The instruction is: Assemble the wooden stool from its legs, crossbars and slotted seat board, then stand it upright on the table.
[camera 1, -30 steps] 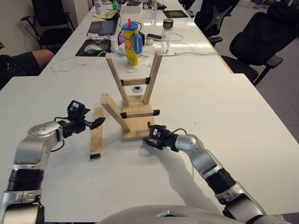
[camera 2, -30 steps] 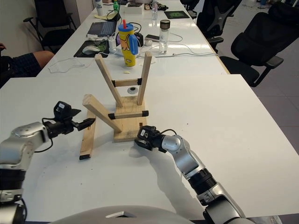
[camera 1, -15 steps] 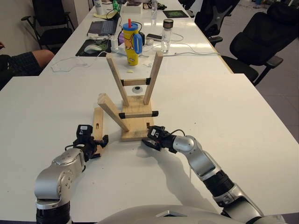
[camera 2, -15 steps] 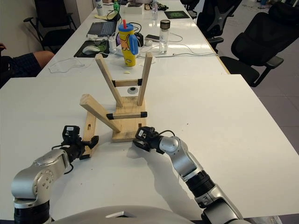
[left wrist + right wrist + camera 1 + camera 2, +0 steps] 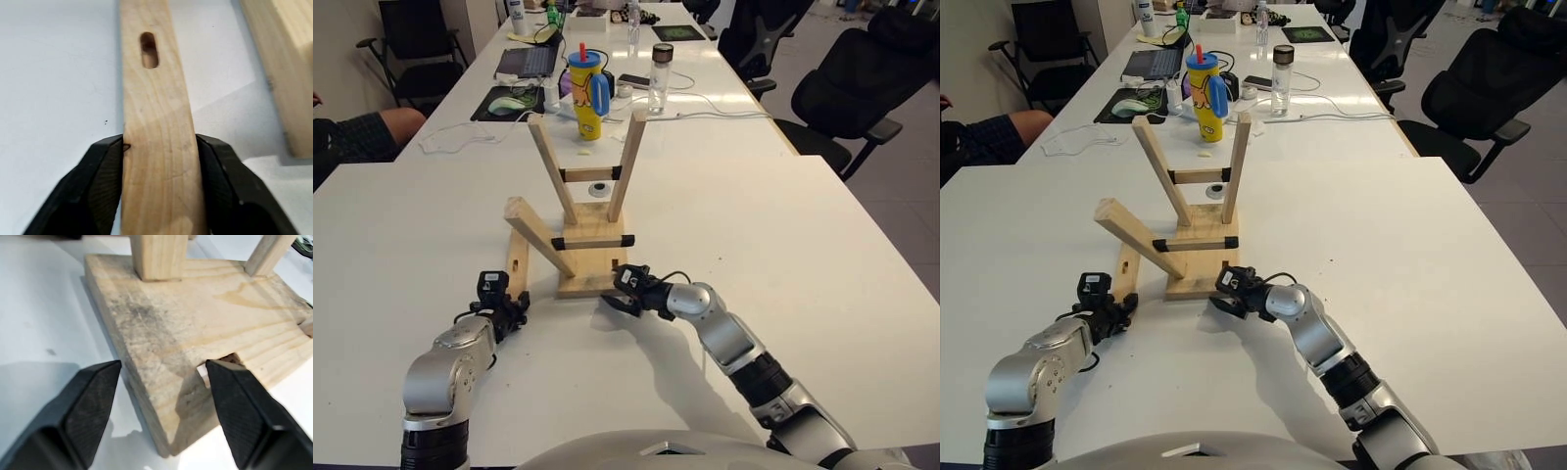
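Surface: long white table (image 5: 822, 225) in an office, black office chairs (image 5: 862, 69) along the left and right sides; a yellow cup (image 5: 586, 98) and a clear bottle (image 5: 658, 73) stand behind the work.

Item 1, seat board (image 5: 195, 318): lies flat on the table, underside up, near the middle. Three fitted legs rise from it: two far ones (image 5: 548, 162) splayed apart, and a near one leaning out to the left. Two crossbars (image 5: 590, 175) with black ends: the far one bridges two legs, the near one has its right end free.

Item 2, loose leg (image 5: 517, 262): lies flat on the table just left of the seat board, slot (image 5: 149, 50) facing up.

Item 3, left gripper (image 5: 159, 144): low at the table, fingers pinching the near end of the loose leg from both sides. A second ago it hung above the table to the left of that leg, gripping nothing; it has since come down and in onto the near end.

Item 4, right gripper (image 5: 163, 366): fingers spread, straddling the near corner of the seat board; shifted slightly left, with the board, from a second ago.
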You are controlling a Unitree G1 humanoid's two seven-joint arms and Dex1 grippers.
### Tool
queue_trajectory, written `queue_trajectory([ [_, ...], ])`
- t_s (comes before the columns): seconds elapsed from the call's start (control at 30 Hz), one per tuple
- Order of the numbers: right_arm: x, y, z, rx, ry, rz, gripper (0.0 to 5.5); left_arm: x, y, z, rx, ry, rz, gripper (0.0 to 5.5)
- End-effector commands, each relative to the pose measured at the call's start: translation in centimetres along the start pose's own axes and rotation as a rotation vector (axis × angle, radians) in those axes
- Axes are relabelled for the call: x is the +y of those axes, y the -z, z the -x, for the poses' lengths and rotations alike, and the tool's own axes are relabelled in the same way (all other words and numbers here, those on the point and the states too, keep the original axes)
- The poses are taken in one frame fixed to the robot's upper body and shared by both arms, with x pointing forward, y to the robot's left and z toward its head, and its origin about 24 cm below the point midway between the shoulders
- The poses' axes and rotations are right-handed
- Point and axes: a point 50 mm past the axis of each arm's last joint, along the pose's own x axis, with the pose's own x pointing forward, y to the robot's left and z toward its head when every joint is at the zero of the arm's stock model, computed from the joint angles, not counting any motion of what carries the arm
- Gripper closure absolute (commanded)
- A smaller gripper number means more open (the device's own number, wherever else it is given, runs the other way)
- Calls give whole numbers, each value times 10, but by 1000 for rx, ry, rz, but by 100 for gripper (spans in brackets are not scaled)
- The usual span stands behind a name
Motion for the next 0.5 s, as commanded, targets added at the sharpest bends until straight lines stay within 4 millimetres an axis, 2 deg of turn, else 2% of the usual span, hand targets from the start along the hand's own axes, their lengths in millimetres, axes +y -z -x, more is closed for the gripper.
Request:
queue_trajectory([
  [0.03, 31, 31, -9, 140, -156, -120, 231, 8, 21, -4, 87, -1, -69, 347],
  [0.17, 17, 23, -2, 63, -67, -110, 231, 12, 22, -7, 61, -5, -36, 347],
  [0.3, 1, 9, 16, -100, 50, -124, 231, 30, 0, -14, -62, -92, 58, 347],
  [0.37, 1, 7, 27, -141, 62, -107, 231, 41, -20, -17, -162, -132, 111, 347],
  [0.43, -1, 3, 43, -185, 86, -110, 231, 55, -59, -16, -339, -152, 154, 347],
  [0.5, -3, -1, 58, -225, 98, -151, 231, 66, -104, -6, -544, -131, 159, 347],
])
